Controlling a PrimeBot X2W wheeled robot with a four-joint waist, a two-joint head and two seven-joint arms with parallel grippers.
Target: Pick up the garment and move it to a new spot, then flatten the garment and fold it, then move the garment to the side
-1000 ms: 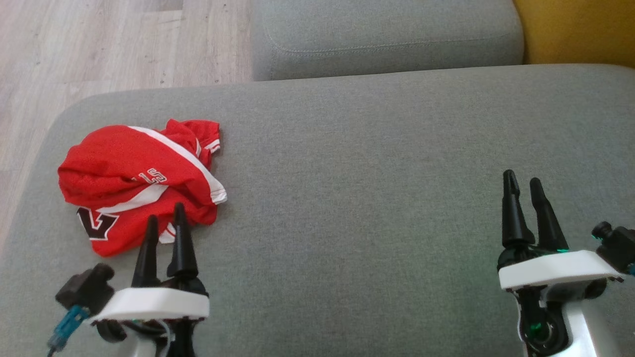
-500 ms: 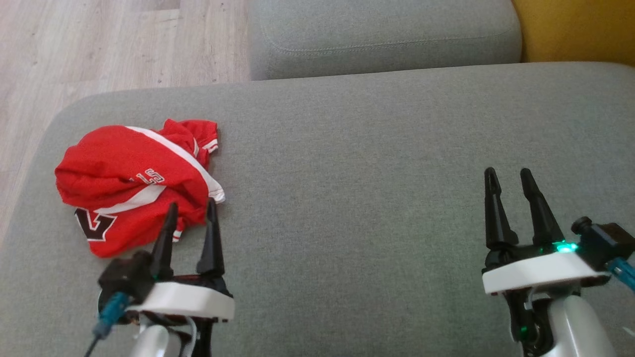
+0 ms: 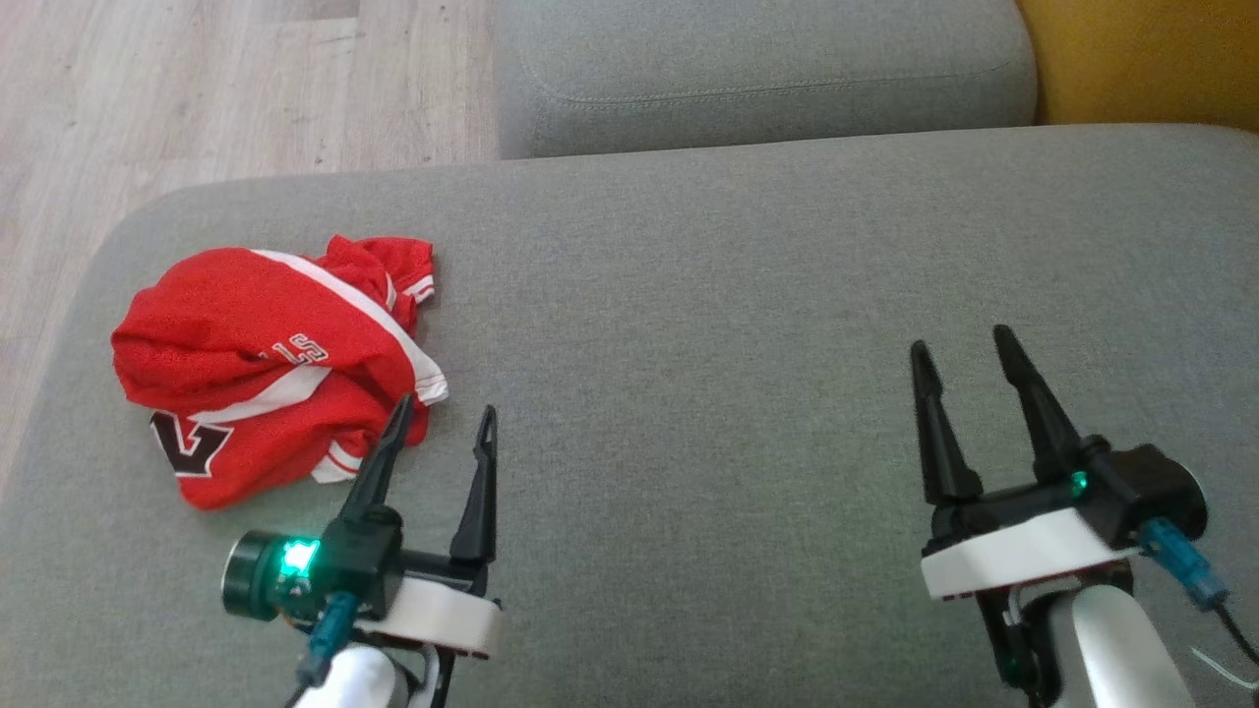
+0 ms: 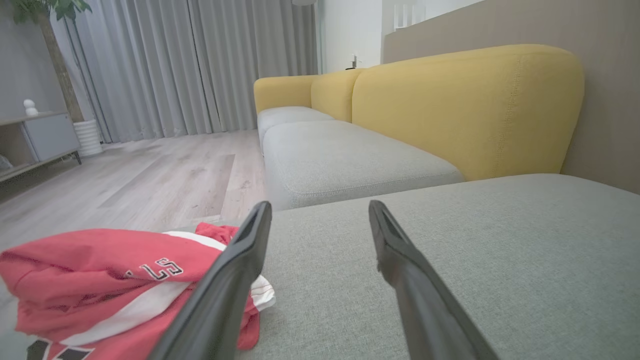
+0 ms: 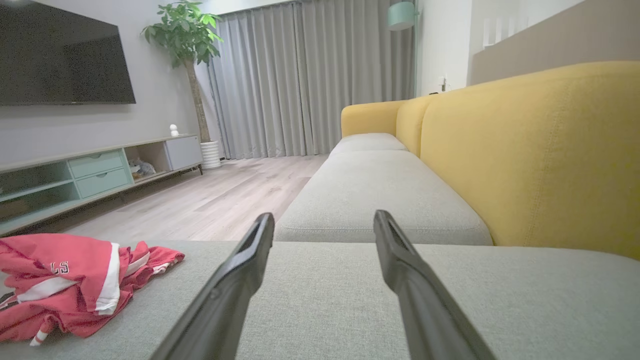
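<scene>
My left claw [image 3: 446, 405] stands wide open and holds nothing, poised over the grey sofa seat [image 3: 708, 295]. The crumpled red garment [image 3: 261, 344] lies on that seat just to this claw's left and a little ahead of it, its near hem close by the claw; I cannot tell whether they touch. My right claw [image 3: 962, 339] is likewise spread and empty, with the garment well off to its left.
</scene>
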